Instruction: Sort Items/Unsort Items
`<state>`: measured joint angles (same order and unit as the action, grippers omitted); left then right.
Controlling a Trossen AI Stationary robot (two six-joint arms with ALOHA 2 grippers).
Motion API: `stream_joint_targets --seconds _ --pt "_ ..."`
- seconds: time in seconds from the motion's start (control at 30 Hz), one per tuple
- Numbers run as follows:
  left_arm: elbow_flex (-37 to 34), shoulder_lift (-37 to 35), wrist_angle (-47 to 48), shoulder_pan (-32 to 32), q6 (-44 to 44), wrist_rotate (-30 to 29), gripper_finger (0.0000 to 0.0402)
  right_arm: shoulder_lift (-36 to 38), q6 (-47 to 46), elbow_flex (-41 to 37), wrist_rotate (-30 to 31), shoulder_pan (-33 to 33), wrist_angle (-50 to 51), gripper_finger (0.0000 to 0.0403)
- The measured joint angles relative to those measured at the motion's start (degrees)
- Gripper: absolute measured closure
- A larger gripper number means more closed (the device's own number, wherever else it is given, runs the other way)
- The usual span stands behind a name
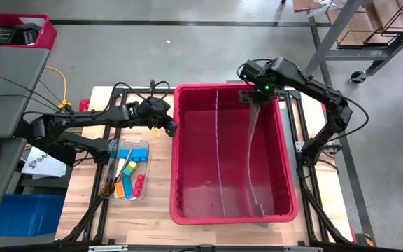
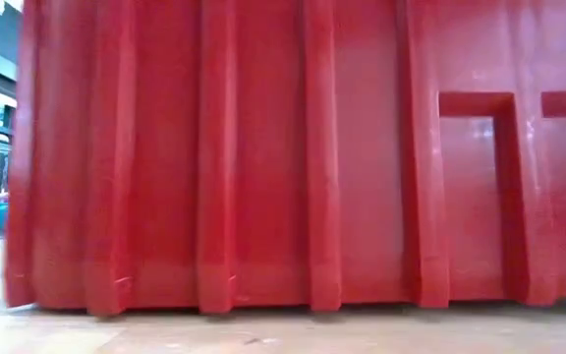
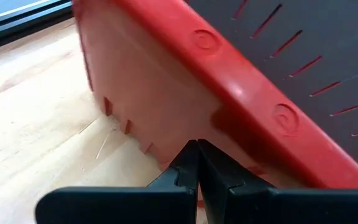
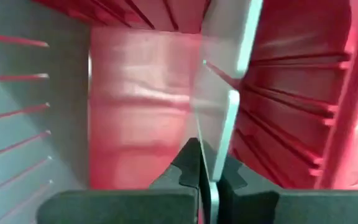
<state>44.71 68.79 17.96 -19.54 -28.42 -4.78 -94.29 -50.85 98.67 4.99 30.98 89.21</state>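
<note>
The items lie in a clear tray left of the large red bin: a blue block, a yellow-green piece, an orange block, red pieces and thin sticks. My left gripper is shut, with its tips at the bin's left outer wall, just under the rim. My right gripper hangs over the bin's far end, shut on a grey divider sheet that stands inside the bin. My right gripper pinches the grey divider's top edge between its two fingers, near the sheet's far end. The fingers point down from above. The sheet runs down into the bin, bowed along its length, toward the near wall. My left gripper: I cannot tell whether its shut tips touch the bin wall.
A second thin grey divider stands in the bin's left half. The bin wall fills the low view. Bare wooden table lies between the tray and the bin. Off the table, a blue box stands at left.
</note>
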Motion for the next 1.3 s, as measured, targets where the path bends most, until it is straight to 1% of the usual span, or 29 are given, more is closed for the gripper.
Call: stream_joint_targets --seconds 0.07,0.17,0.27,0.37,0.53,0.87,1.1,1.3 --pt "0.0 0.0 0.0 0.0 0.0 0.0 0.0402 0.5 1.9 0.0 -1.1 0.1 0.2 0.0402" --pt "0.0 0.0 0.0 0.0 -0.1 -0.5 0.0402 1.7 5.3 -0.1 -5.0 0.2 -1.3 0.0402" --pt "0.0 0.0 0.0 0.0 -0.5 -2.1 0.0402 2.6 5.7 -0.2 -6.3 0.1 -0.1 0.0402" --pt "0.0 0.0 0.0 0.0 -1.6 -3.3 0.0402 3.9 5.9 -0.2 -5.9 0.1 1.4 0.0402" --pt "0.0 0.0 -0.1 0.0 -1.6 -3.5 0.0401 6.6 4.6 -0.2 -4.0 0.1 -0.4 0.0402" --pt "0.0 0.7 -0.9 0.0 -3.1 -3.6 0.0401 11.9 1.8 -0.2 -3.7 -0.6 -4.4 0.0403" --pt "0.1 1.8 -1.6 0.0 -5.8 -3.0 0.0402 13.3 0.3 -0.2 -3.3 -2.0 -4.5 0.0403" --pt "0.1 1.8 -1.6 0.0 -5.9 -3.1 0.0402 13.4 0.1 -0.2 -1.4 -4.0 -5.2 0.0403"
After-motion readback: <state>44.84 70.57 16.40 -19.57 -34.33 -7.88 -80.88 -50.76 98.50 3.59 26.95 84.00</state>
